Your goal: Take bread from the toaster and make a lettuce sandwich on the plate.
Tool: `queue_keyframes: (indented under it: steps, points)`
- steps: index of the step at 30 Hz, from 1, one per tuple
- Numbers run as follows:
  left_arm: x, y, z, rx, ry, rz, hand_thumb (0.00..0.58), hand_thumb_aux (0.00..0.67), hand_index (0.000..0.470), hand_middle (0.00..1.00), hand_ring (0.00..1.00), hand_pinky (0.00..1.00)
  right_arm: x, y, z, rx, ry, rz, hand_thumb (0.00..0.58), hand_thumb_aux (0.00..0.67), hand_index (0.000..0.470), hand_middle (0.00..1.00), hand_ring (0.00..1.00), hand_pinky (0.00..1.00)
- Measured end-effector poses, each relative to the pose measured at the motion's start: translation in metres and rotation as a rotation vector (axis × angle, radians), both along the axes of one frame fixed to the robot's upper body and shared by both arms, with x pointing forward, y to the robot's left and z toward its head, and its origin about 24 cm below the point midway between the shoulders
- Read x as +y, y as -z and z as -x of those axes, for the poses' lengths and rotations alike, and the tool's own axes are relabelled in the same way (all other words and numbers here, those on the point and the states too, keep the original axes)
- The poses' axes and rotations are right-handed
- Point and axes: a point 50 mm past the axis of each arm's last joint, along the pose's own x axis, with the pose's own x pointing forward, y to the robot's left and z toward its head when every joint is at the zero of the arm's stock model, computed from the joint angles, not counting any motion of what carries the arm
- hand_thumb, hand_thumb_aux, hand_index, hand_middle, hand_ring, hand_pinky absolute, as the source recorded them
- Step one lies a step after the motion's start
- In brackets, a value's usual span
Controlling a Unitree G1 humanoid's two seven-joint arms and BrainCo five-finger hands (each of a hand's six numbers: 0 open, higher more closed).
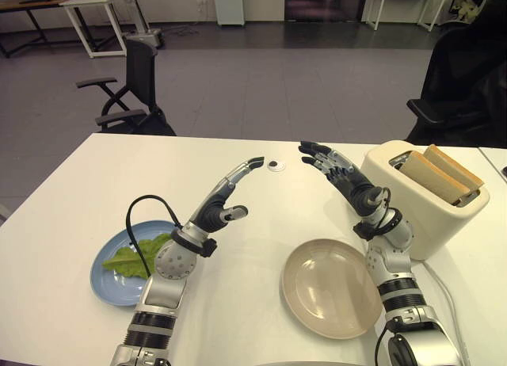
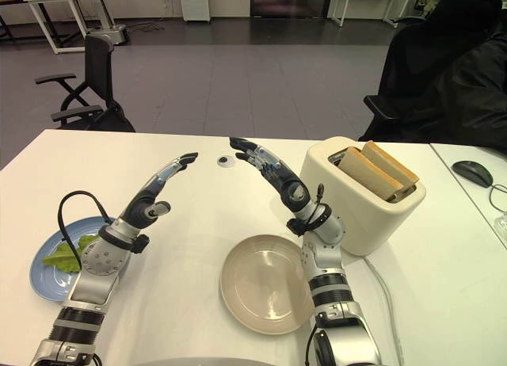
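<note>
Bread (image 1: 440, 174) standing in toaster (image 1: 420, 219) (near right edge of table (image 1: 79, 200)), plate (image 1: 329, 291) just beside

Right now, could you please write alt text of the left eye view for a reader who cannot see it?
The robot's left hand and right hand hover open and empty above a white table. A toaster holding two bread slices stands right, beside an empty beige plate; lettuce lies on a blue plate left.

White table (image 1: 71, 223) — toaster (image 1: 447, 223), beige plate (image 1: 325, 295), blue plate (image 1: 117, 288).
</note>
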Motion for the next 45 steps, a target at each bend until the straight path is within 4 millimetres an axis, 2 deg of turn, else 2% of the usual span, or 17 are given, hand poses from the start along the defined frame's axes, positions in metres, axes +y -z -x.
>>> queue_keyframes:
  steps: [14, 17, 18, 20, 22, 24, 26, 28, 31, 35, 36, 37, 38, 39, 40, 43, 45]
  points:
    - [0.0, 0.0, 0.0, -0.004, 0.0, 0.0, 0.0, 0.0, 0.0, 0.0, 0.0, 0.0, 0.001, 0.001, 0.001, -0.01, 0.001, 0.032, 0.0, 0.0, 0.0, 0.0, 0.0, 0.0]
    - [-0.001, -0.001, -0.001, -0.008, 0.003, -0.004, 0.0, 0.0, 0.0, 0.0, 0.0, 0.0, -0.005, -0.016, 0.009, -0.107, 0.018, 0.059, 0.0, 0.0, 0.0, 0.0, 0.0, 0.0]
    - [-0.001, -0.002, -0.002, -0.01, 0.004, -0.006, 0.0, 0.0, 0.0, 0.0, 0.0, 0.0, -0.014, -0.032, 0.016, -0.168, 0.037, 0.048, 0.0, 0.0, 0.0, 0.0, 0.0, 0.0]
    - [-0.003, -0.002, -0.002, -0.013, 0.007, -0.006, 0.0, 0.0, 0.0, 0.0, 0.0, 0.0, -0.044, -0.071, 0.03, -0.296, 0.142, 0.057, 0.0, 0.0, 0.0, 0.0, 0.0, 0.0]
    - [-0.005, -0.001, -0.004, -0.006, 0.013, -0.007, 0.0, 0.0, 0.0, 0.0, 0.0, 0.0, -0.094, -0.113, 0.043, -0.414, 0.412, 0.193, 0.0, 0.0, 0.0, 0.0, 0.0, 0.0]
    - [-0.011, 0.0, -0.008, -0.002, 0.03, -0.006, 0.0, 0.0, 0.0, 0.0, 0.0, 0.0, -0.129, -0.131, 0.047, -0.431, 0.679, 0.372, 0.0, 0.0, 0.0, 0.0, 0.0, 0.0]
    - [-0.019, -0.001, -0.011, -0.004, 0.05, 0.005, 0.0, 0.0, 0.0, 0.0, 0.0, 0.0, -0.16, -0.129, 0.045, -0.356, 0.887, 0.542, 0.0, 0.0, 0.0, 0.0, 0.0, 0.0]
    - [-0.02, -0.002, -0.014, -0.005, 0.053, -0.002, 0.0, 0.0, 0.0, 0.0, 0.0, 0.0, -0.185, -0.115, 0.042, -0.24, 1.012, 0.676, 0.0, 0.0, 0.0, 0.0, 0.0, 0.0]
    - [-0.02, -0.001, -0.015, -0.004, 0.053, -0.003, 0.0, 0.0, 0.0, 0.0, 0.0, 0.0, -0.211, -0.089, 0.033, -0.078, 1.113, 0.813, 0.0, 0.0, 0.0, 0.0, 0.0, 0.0]
    - [-0.021, -0.001, -0.015, -0.004, 0.057, -0.004, 0.0, 0.0, 0.0, 0.0, 0.0, 0.0, -0.227, -0.053, 0.025, 0.102, 1.123, 0.858, 0.0, 0.0, 0.0, 0.0, 0.0, 0.0]
    - [-0.021, -0.001, -0.015, -0.004, 0.058, -0.004, 0.0, 0.0, 0.0, 0.0, 0.0, 0.0, -0.229, -0.048, 0.023, 0.125, 1.123, 0.86, 0.045, 0.026, 0.018, 0.0, 0.0, 0.0]
    - [-0.022, -0.001, -0.015, -0.005, 0.06, -0.004, 0.0, 0.0, 0.0, 0.0, 0.0, 0.0, -0.229, -0.044, 0.021, 0.144, 1.113, 0.864, 0.223, 0.145, 0.101, 0.0, 0.0, 0.0]
    - [-0.022, -0.001, -0.015, -0.007, 0.061, -0.005, 0.0, 0.0, 0.0, 0.0, 0.0, 0.0, -0.229, -0.042, 0.019, 0.154, 1.108, 0.863, 0.307, 0.21, 0.147, 0.0, 0.0, 0.0]
    - [-0.022, -0.001, -0.015, -0.008, 0.061, -0.005, 0.0, 0.0, 0.0, 0.0, 0.0, 0.0, -0.228, -0.041, 0.017, 0.159, 1.103, 0.863, 0.337, 0.236, 0.166, 0.0, 0.0, 0.0]
    - [-0.022, -0.001, -0.015, -0.008, 0.061, -0.005, 0.0, 0.0, 0.0, 0.0, 0.0, 0.0, -0.227, -0.039, 0.016, 0.163, 1.097, 0.865, 0.413, 0.31, 0.217, 0.0, 0.0, 0.0]
    - [-0.022, -0.001, -0.015, -0.009, 0.062, -0.005, 0.0, 0.0, 0.0, 0.0, 0.0, 0.0, -0.229, -0.039, 0.014, 0.176, 1.11, 0.85, 0.46, 0.365, 0.256, 0.0, 0.0, 0.0]
    - [-0.022, -0.001, -0.015, -0.009, 0.062, -0.006, 0.0, 0.0, 0.0, 0.0, 0.0, 0.0, -0.231, -0.039, 0.013, 0.183, 1.118, 0.853, 0.458, 0.363, 0.254, 0.0, 0.0, 0.0]
